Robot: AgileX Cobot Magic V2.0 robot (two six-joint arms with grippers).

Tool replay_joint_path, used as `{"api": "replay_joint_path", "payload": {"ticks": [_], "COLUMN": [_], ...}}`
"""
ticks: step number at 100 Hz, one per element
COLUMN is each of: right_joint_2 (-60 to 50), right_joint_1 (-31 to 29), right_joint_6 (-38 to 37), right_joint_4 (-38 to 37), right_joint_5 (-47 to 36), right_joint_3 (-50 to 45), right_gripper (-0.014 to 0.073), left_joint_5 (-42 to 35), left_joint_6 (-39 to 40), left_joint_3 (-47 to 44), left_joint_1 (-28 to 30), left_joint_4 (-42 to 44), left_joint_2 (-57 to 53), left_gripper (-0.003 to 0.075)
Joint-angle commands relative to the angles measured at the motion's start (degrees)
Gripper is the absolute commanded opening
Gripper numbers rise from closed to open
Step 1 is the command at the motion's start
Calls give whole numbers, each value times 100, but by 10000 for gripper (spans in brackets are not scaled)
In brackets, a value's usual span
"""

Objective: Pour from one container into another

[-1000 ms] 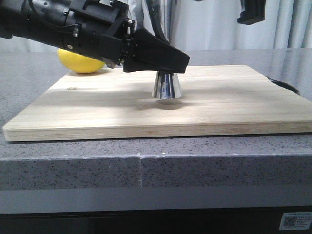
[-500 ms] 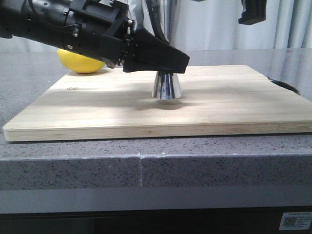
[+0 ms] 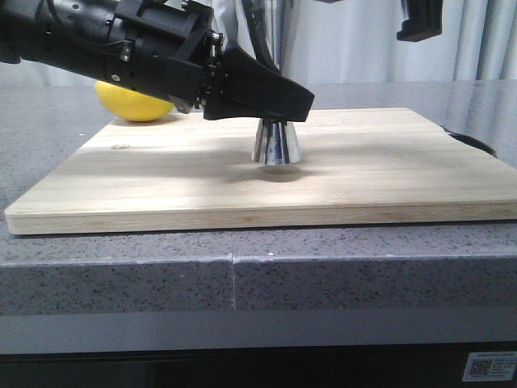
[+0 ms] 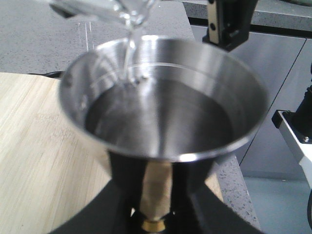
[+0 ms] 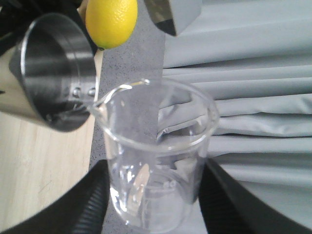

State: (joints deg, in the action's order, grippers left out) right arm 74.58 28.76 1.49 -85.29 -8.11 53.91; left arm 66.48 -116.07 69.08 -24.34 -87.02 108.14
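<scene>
Step in hand: we are pouring; a thin clear stream is running from the beaker's lip into the jigger's upper cup.
Beaker [image 5: 156, 161]: we are carrying it tilted above the jigger, its lip just over the steel rim; little liquid looks to be remaining inside.
Jigger [image 4: 163, 102]: it is held upright just above the cutting board [image 3: 161, 178], its upper cup already holding a dark pool of liquid.
Left gripper [image 3: 279, 101]: we are clenching it on the jigger's waist, steadying it.
Right gripper [image 5: 153, 192]: we are gripping the beaker's body between both fingers.
Also present: a lemon [image 3: 133, 103] is lying beyond the board's far left corner.
Next move, as we are judging it: watching the level near the rim, then tipping the beaker back upright before it overflows.
</scene>
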Motion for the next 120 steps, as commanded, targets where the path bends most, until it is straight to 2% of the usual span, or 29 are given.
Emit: {"api": "replay_joint_path", "payload": {"ticks": [1, 120], "right_joint_2": [-226, -226], "right_joint_1": [-7, -7], "right_joint_6": [-4, -4], "right_joint_4": [-1, -429], "right_joint_5": [-46, -46], "right_joint_3": [221, 225], "right_gripper": [318, 318], "left_joint_5": [513, 513], "left_joint_6": [2, 2], "left_joint_3": [164, 164], "left_joint_1": [-35, -35], "left_joint_4": [-420, -420], "left_joint_2": [-341, -341], "left_gripper": [-11, -11]}}
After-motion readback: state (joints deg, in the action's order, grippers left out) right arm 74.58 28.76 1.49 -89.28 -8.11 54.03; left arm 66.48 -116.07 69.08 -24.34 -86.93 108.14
